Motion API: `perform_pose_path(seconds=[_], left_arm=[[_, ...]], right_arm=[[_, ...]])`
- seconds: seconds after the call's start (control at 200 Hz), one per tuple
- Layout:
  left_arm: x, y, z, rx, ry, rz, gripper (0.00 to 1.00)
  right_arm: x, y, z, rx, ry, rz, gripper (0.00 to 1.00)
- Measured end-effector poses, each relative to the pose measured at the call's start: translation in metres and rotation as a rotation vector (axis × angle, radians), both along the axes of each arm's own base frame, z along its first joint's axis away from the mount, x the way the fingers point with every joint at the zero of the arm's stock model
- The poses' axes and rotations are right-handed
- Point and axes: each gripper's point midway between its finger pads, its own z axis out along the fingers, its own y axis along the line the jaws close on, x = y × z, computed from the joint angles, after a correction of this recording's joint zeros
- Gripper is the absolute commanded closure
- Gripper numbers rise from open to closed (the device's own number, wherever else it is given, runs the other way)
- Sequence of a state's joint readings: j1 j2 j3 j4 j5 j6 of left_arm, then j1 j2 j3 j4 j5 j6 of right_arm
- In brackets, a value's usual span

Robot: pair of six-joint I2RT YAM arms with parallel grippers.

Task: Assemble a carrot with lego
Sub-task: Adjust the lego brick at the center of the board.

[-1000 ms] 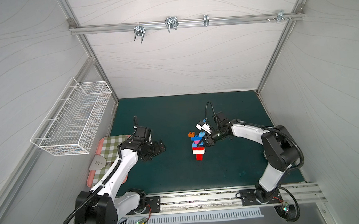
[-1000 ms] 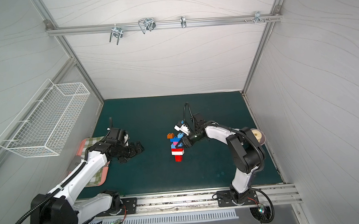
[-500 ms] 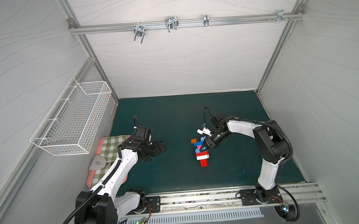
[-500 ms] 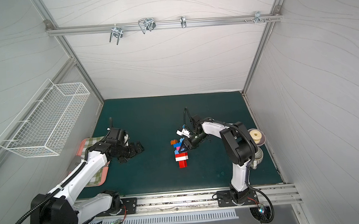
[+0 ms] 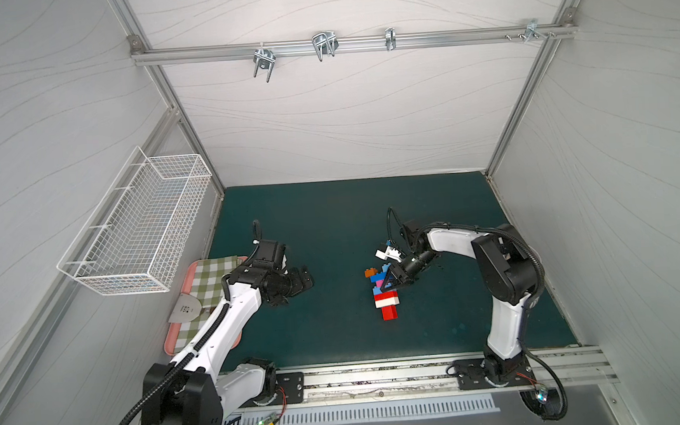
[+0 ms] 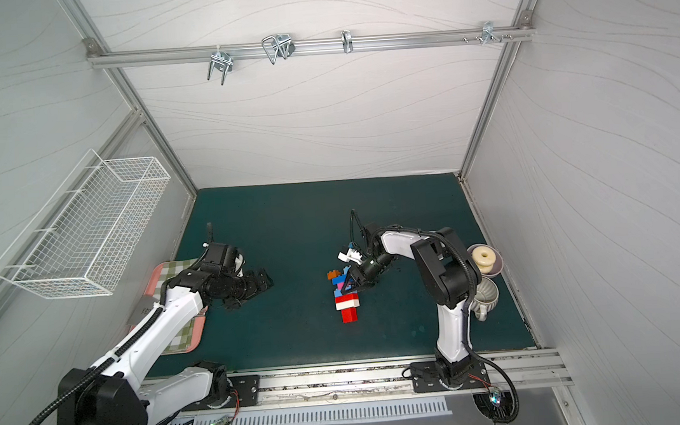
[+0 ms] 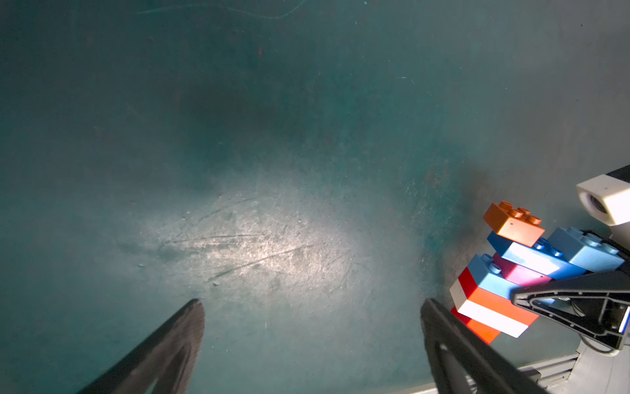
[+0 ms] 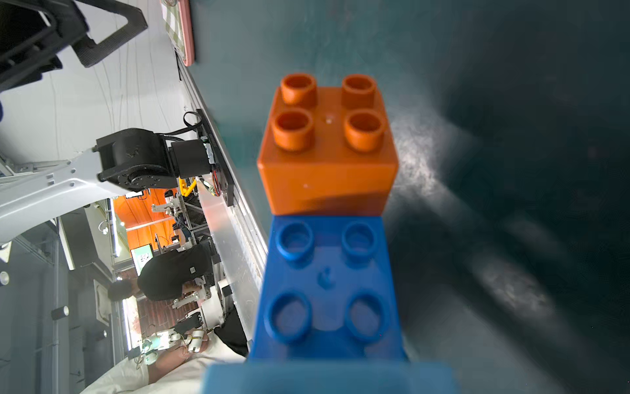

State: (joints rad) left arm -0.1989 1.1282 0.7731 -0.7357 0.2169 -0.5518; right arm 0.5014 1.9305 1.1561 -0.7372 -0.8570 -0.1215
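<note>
The carrot (image 5: pixel 385 299) is near the mat's middle in both top views, its red tip toward the front rail. It goes from the red tip through white, red, blue and pink layers to an orange brick (image 5: pixel 370 272) and a light-blue brick at the wide end. My right gripper (image 5: pixel 394 283) is shut on the carrot (image 6: pixel 346 302) at its wide end. The left wrist view shows the carrot (image 7: pixel 491 312) tilted, wide end raised. The right wrist view is filled by the orange brick (image 8: pixel 327 150), a blue brick (image 8: pixel 327 286) and the blurred light-blue brick (image 8: pixel 327 378). My left gripper (image 5: pixel 304 282) hovers open and empty over bare mat to the left (image 7: pixel 312 303).
A pink tray (image 5: pixel 172 337) with a green checked cloth and a metal piece (image 5: pixel 186 310) lies at the mat's left edge. A white wire basket (image 5: pixel 141 225) hangs on the left wall. Cups (image 6: pixel 483 259) stand by the right wall behind the right arm. A metal rail runs along the front.
My right gripper has carried the carrot a little toward the front rail, and the right arm has folded in closer. The left arm has not moved.
</note>
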Motion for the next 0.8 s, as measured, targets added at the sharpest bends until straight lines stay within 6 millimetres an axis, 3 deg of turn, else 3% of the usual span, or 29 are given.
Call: perform_pose_path(seconds=[0.25, 0.56, 0.8], left_arm=[[0.000, 0.000, 0.001, -0.001, -0.005, 0.000, 0.01], [0.000, 0.000, 0.001, -0.001, -0.006, 0.000, 0.01], [0.000, 0.000, 0.001, -0.001, -0.006, 0.000, 0.01]], right_arm=[[0.000, 0.000, -0.004, -0.005, 0.041, -0.013, 0.61], [0.003, -0.004, -0.011, -0.022, 0.055, -0.028, 0.53], [0.010, -0.018, -0.019, -0.052, 0.054, -0.073, 0.40]])
